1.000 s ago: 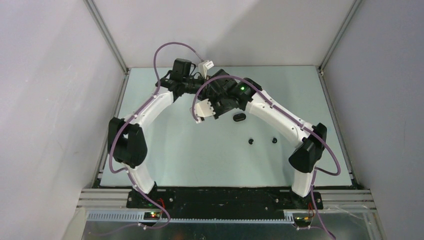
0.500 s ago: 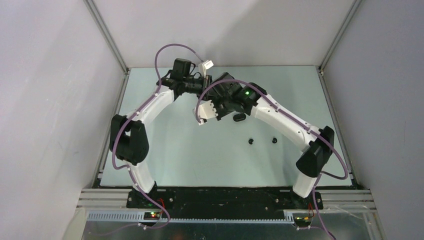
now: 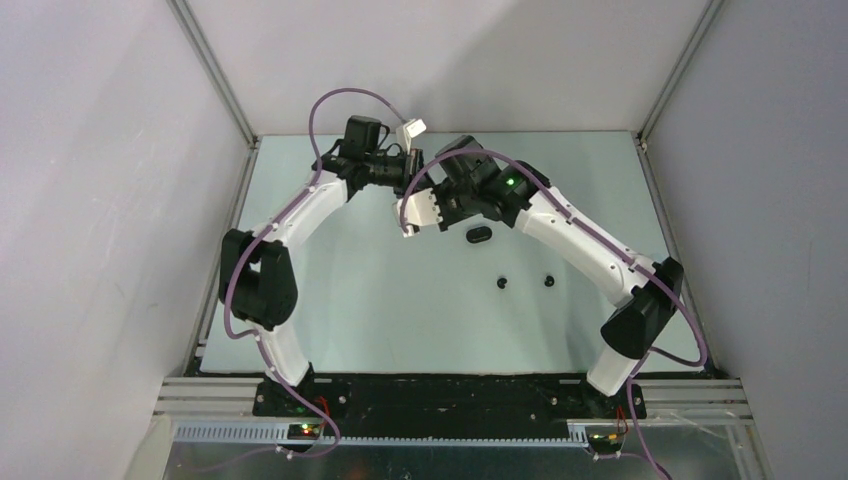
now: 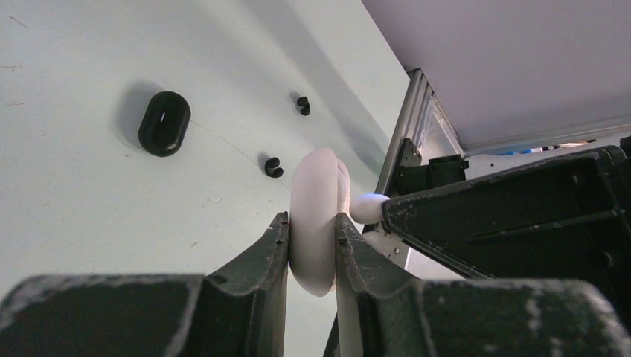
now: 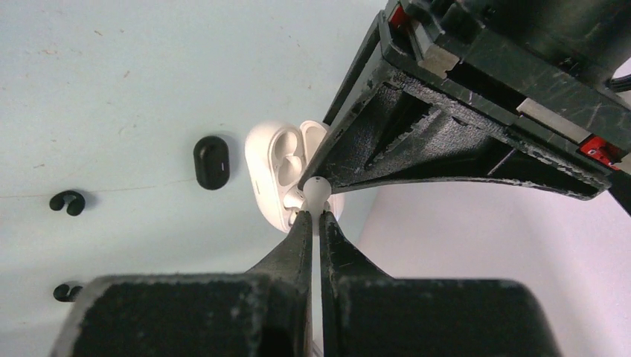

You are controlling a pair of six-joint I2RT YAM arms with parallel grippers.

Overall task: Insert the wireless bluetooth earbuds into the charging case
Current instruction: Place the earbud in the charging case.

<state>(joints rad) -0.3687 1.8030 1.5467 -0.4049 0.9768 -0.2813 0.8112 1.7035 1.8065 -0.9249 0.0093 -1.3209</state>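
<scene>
My left gripper [image 4: 312,238] is shut on the open white charging case [image 4: 316,216] and holds it above the table at the back middle. My right gripper [image 5: 312,217] is shut on a white earbud [image 5: 315,190], pressed against the case's open side [image 5: 271,167]. That bud also shows in the left wrist view [image 4: 366,207], at the case's edge. In the top view both grippers meet near the back, left [image 3: 405,172] and right [image 3: 440,195], and hide the white case. Two black earbuds [image 3: 502,283] [image 3: 548,280] lie on the table. The other white earbud cannot be made out.
A shut black pill-shaped case [image 3: 480,234] lies on the table just below the grippers; it also shows in the left wrist view [image 4: 164,123] and the right wrist view [image 5: 212,161]. White walls with metal frame posts [image 3: 215,80] enclose the table.
My right arm has shifted only a little, keeping its gripper and white bud up against the case. The left arm has barely moved.
</scene>
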